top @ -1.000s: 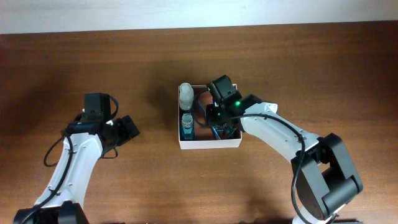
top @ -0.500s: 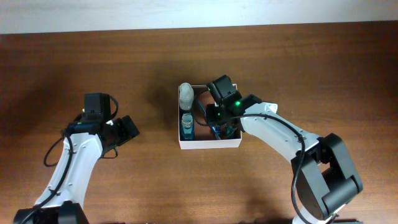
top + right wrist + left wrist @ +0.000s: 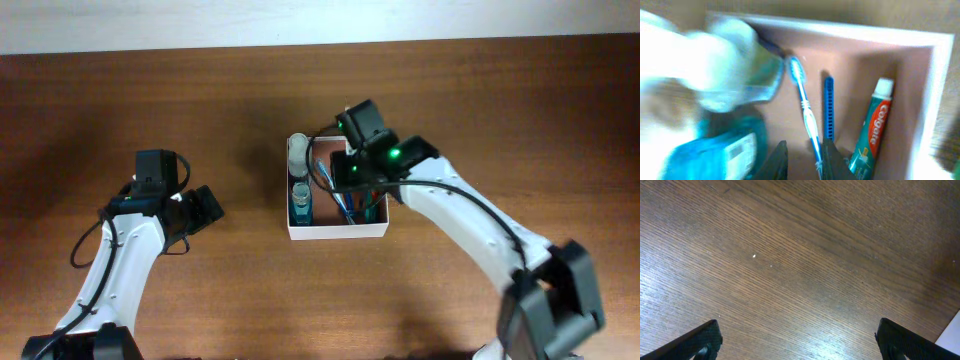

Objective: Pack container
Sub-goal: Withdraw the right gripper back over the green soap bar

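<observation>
The container [image 3: 337, 234] is a square white-walled box at the table's middle; its wall also shows in the right wrist view [image 3: 840, 32]. Inside lie a blue-and-white toothbrush [image 3: 805, 105], a blue comb [image 3: 828, 107], a Colgate toothpaste tube [image 3: 872, 130], a teal bottle [image 3: 725, 150] and a blurred pale bottle [image 3: 720, 55]. My right gripper [image 3: 805, 160] hovers over the box, slightly open, with nothing between its fingers. My left gripper [image 3: 800, 342] is wide open over bare wood, left of the box [image 3: 205, 205].
The dark wooden table [image 3: 480, 90] stretches on all sides of the box. A pale wall strip [image 3: 320, 20] runs along the far edge. A white edge [image 3: 952, 330] shows at the lower right of the left wrist view.
My right arm has lifted and shifted toward the far side of the box, showing more of the toothbrush and comb. The left arm has not moved.
</observation>
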{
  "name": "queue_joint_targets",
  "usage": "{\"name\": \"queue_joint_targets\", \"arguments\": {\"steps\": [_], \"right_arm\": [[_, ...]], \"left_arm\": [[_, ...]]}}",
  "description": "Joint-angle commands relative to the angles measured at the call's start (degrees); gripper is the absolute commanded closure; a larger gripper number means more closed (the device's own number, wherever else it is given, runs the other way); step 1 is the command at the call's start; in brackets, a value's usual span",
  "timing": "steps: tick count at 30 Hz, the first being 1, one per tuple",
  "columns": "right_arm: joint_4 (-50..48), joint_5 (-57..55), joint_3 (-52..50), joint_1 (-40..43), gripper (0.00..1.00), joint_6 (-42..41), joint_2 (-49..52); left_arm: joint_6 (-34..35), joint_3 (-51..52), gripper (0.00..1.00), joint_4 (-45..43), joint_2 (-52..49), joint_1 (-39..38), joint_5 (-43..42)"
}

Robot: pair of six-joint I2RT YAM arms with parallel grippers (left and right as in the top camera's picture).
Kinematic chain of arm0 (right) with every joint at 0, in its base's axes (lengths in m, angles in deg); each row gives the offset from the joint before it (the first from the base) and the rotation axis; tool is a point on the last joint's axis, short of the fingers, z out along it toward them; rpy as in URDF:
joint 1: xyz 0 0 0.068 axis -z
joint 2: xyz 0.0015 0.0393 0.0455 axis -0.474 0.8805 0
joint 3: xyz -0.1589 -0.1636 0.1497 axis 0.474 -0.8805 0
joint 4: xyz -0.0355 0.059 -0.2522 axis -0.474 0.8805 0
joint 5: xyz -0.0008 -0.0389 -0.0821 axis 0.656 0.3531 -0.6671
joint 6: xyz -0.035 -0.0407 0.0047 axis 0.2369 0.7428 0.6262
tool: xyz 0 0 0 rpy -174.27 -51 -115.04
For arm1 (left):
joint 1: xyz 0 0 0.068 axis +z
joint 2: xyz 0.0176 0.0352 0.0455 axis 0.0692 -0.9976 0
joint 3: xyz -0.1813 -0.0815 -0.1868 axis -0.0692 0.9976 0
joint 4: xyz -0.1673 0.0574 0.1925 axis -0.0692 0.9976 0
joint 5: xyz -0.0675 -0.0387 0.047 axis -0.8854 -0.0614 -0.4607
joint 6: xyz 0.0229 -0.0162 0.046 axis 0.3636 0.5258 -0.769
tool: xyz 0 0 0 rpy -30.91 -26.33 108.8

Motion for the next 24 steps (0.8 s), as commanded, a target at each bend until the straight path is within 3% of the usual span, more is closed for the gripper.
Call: {"name": "queue_joint_targets", "arguments": {"steps": [1, 10, 13, 18, 20, 24], "right_arm": [[2.1, -0.2, 2.6, 1.7, 0.83, 1.2, -4.0], [10.6, -0.4, 2.6, 13.2, 0.78, 2.6, -6.1], [13.3, -0.4, 2.4, 17.3, 0.52, 2.6, -6.1], [15.3, -0.6, 0.8, 22.0, 0.21, 2.7, -6.1], [15.2, -1.3, -0.5, 23.0, 0.02, 2.9, -6.0], [13.3, -3.2, -3.5, 23.4, 0.02, 4.4, -5.2]], "left_arm": [[-0.1, -0.1, 0.00, 0.0, -0.5, 0.2, 0.4], [-0.1, -0.1, 0.00, 0.0, -0.5, 0.2, 0.4], [-0.1, -0.1, 0.00, 0.0, -0.5, 0.2, 0.4], [-0.1, -0.1, 0.00, 0.0, -0.5, 0.2, 0.4], [-0.1, -0.1, 0.00, 0.0, -0.5, 0.2, 0.4], [-0.1, -0.1, 0.00, 0.0, -0.5, 0.2, 0.4]]}}
